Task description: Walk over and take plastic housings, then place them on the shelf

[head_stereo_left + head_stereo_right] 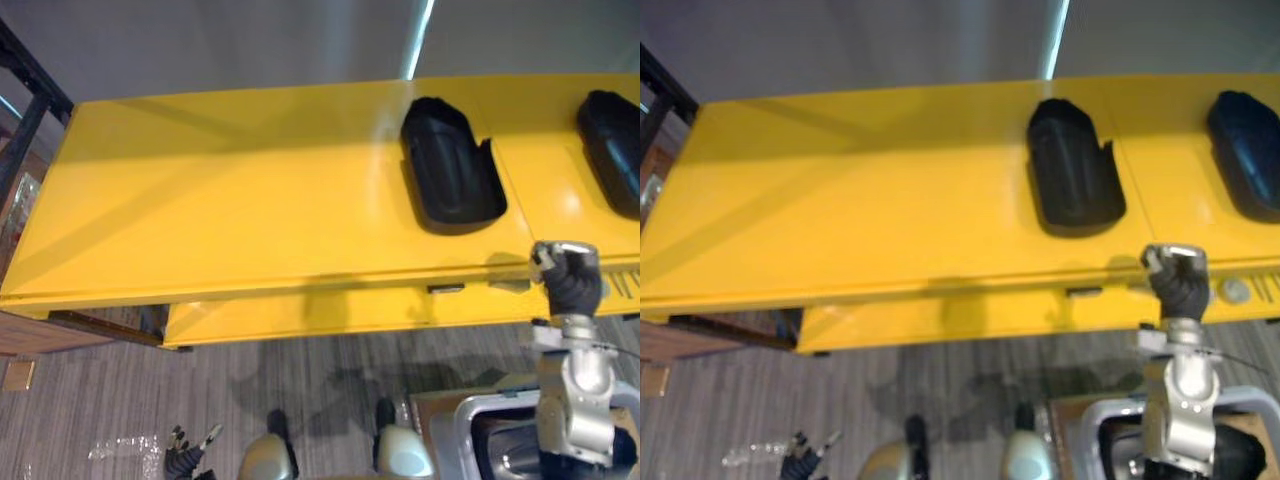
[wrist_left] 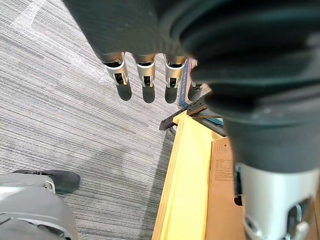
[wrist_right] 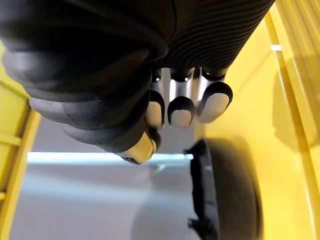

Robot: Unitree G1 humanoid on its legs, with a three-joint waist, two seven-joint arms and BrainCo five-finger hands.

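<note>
As both pieces lay already placed, the left eye view put the job at its placing and straightening step, with the walk up to the table (image 1: 250,200) apparently done: one black housing (image 1: 452,170) lay right of the table's middle and a second housing (image 1: 615,150) at its far right, cut by the picture's edge. The right hand (image 1: 570,275) was raised on an upright forearm at the table's near edge, between the two housings and apart from both, while the left hand (image 1: 185,462) hung low at the near left over the floor (image 1: 120,400). From the right eye view the same layout held, the right hand standing near and to the right of the first housing's near end, knuckles toward the table. Seen from the left wrist, that hand's fingers (image 2: 145,82) pointed straight down at the grey floor, loose and empty, with a carton (image 2: 222,165) by a yellow edge beyond. Looking along the right wrist, the fingertips (image 3: 181,111) were bent in toward the palm beside the thumb (image 3: 140,150), clasping nothing, and the housing lay just past them on the yellow surface. My reading is that the next move calls for bringing this hand, still curled, leftward to the housing's near end and nudging it into place.
</note>
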